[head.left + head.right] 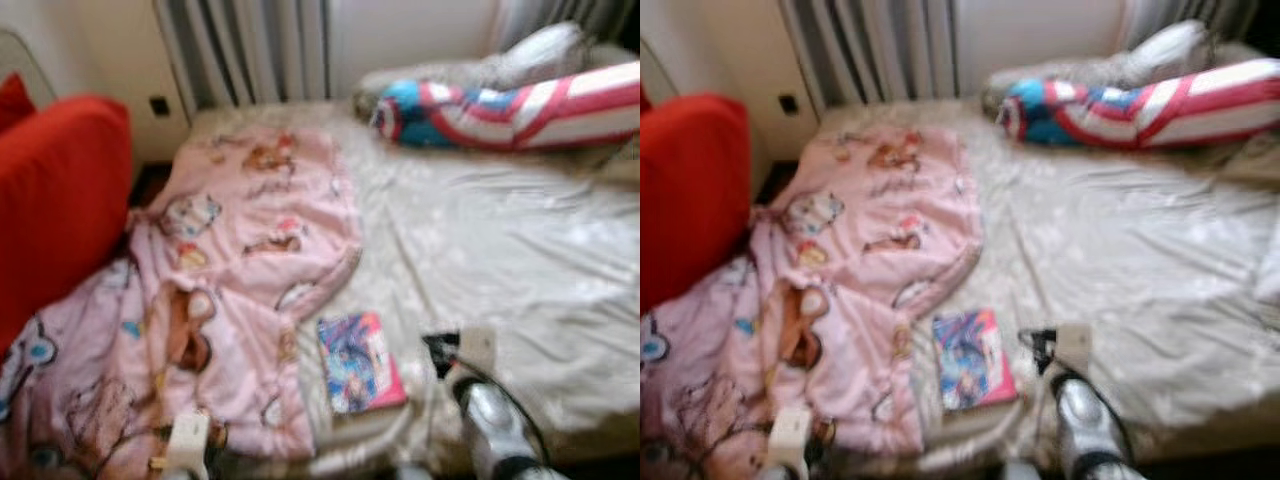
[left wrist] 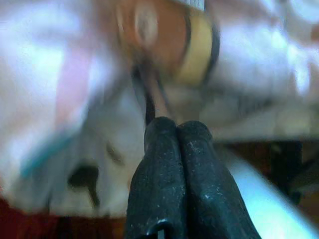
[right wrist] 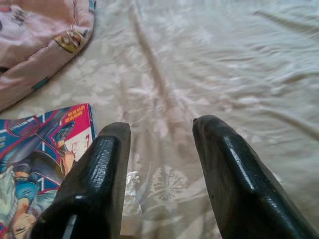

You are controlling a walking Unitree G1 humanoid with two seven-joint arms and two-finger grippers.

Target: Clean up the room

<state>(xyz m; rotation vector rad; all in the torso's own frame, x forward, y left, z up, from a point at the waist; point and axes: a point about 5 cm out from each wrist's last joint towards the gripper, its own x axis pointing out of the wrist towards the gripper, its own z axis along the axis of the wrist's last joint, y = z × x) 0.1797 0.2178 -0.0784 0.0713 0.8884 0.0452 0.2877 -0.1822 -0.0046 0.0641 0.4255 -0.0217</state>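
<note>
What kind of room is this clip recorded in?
Most likely a child's bedroom. A bed with a pale floral sheet takes up most of the head views, a pink cartoon-print blanket lies crumpled on it, and a striped bolster pillow sits at its far end. A comic book lies near the bed's edge.

Pink blanket (image 1: 230,300) crumpled on bed, comic book (image 1: 360,362) flat beside.

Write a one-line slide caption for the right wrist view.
Open right gripper hovering over the cream floral bedsheet, with a colourful comic book beside it and the pink cartoon blanket beyond.
</note>
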